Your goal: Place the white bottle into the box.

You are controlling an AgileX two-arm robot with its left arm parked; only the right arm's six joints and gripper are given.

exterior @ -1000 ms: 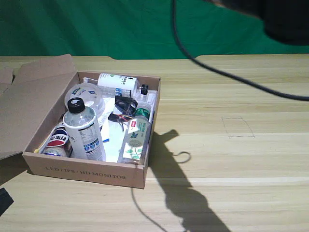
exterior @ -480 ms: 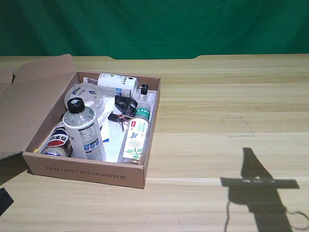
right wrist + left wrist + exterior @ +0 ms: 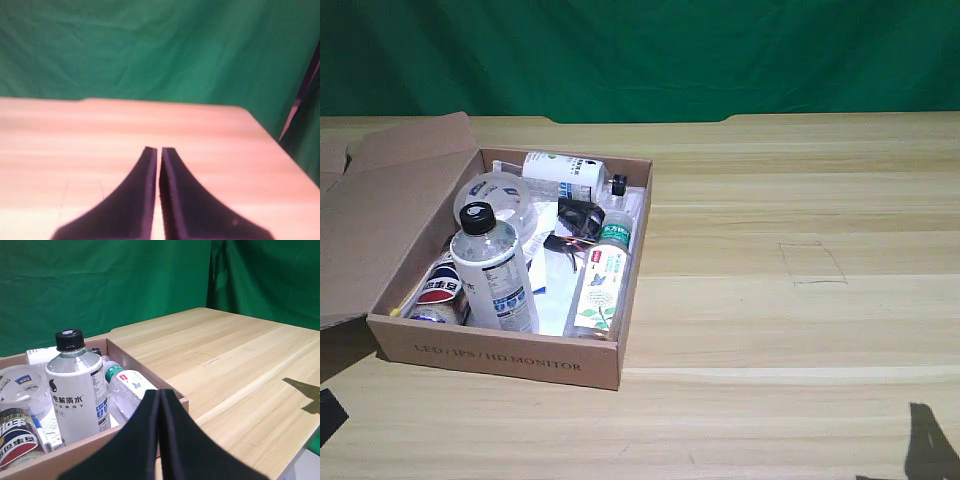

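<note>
The white bottle (image 3: 492,268) with its black screw cap stands upright inside the box (image 3: 500,356), near the front wall at the exterior view's left. The left wrist view shows the same bottle (image 3: 75,390) behind the box's near wall (image 3: 45,462). My right gripper (image 3: 159,149) appears only in the right wrist view. Its black fingers are shut with nothing between them, over bare wood far from the box. In the exterior view only its shadow (image 3: 930,442) shows, at the lower right corner.
Also in the box are a white bottle with a black nozzle (image 3: 565,172), a clear green-capped bottle (image 3: 602,285), a clear round tub (image 3: 495,198) and a cola can (image 3: 440,290). The flap (image 3: 380,200) lies open leftward. A pencilled square (image 3: 812,263) marks the table.
The dark arm and its cable have left the exterior view. Its shadow slid from beside the box to the lower right corner. The box's contents have not moved.
</note>
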